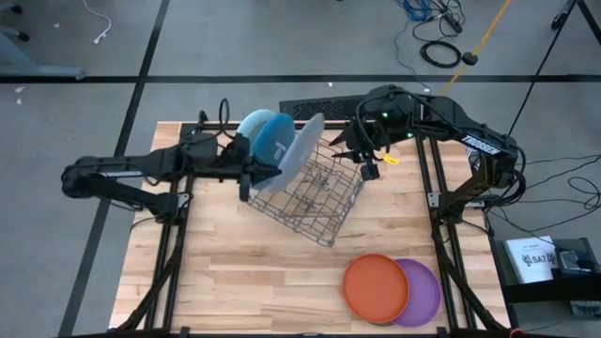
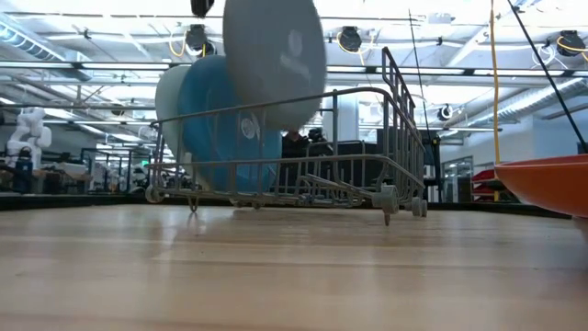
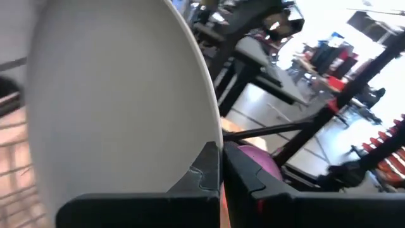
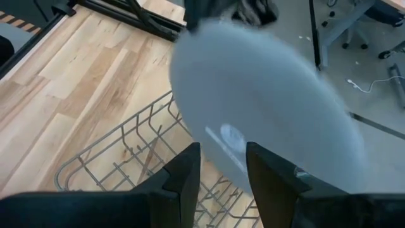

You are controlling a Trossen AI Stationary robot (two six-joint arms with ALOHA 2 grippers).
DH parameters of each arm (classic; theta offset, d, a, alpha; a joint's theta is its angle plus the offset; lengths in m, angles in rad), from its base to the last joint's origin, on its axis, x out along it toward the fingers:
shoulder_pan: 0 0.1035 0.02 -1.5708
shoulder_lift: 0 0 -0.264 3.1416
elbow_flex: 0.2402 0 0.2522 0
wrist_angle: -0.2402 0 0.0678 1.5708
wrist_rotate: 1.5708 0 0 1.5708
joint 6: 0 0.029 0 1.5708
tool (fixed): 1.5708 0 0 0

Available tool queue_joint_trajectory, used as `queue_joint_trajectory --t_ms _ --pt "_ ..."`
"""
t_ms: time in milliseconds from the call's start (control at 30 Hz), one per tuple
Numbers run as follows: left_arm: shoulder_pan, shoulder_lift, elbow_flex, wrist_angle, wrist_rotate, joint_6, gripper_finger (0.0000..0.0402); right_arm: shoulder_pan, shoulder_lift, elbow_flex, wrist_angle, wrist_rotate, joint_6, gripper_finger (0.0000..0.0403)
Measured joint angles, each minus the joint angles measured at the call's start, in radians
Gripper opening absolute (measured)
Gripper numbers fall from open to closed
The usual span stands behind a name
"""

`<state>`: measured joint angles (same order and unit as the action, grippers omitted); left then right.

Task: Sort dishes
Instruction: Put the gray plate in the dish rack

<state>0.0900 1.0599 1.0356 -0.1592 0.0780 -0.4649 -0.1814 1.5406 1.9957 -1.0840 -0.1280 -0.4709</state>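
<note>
My left gripper [image 1: 266, 174] is shut on a grey plate [image 1: 302, 145], which stands on edge over the wire dish rack [image 1: 315, 202]. The plate also shows in the low view [image 2: 276, 55] and the right wrist view [image 4: 266, 107]. A blue plate [image 1: 272, 139] and a pale blue plate [image 1: 252, 122] stand on edge at the rack's far left end. An orange plate [image 1: 376, 286] lies partly on a purple plate [image 1: 424, 293] at the near right. My right gripper [image 1: 362, 160] is only partly open and empty over the rack's far right side, its fingers [image 4: 183, 174] pointing toward the grey plate. My left gripper pinches the grey plate's rim [image 3: 212, 149] between its two fingers. It comes from the table's left side. The plate stands on edge and slightly tilted, its face toward my right gripper. Whether its lower rim touches the rack, I cannot tell.
The rack [image 2: 367, 184] sits slantwise at the table's middle. A black keyboard [image 1: 315, 106] lies at the far edge. Bare wood [image 1: 235, 272] lies near and left of the rack. The orange plate's rim [image 2: 547, 184] shows close at the low view's right.
</note>
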Motion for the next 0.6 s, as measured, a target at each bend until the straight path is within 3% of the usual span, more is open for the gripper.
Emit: queue_joint_trajectory --t_ms 400,600 --pt "0.151 0.002 -0.176 0.199 0.17 -0.095 0.0 0.0 0.0 0.0 -0.019 0.0 0.006 0.0121" --pt "0.186 0.002 -0.18 0.164 0.18 -0.097 0.0 0.0 0.0 0.0 -0.019 0.0 -0.001 0.0121"
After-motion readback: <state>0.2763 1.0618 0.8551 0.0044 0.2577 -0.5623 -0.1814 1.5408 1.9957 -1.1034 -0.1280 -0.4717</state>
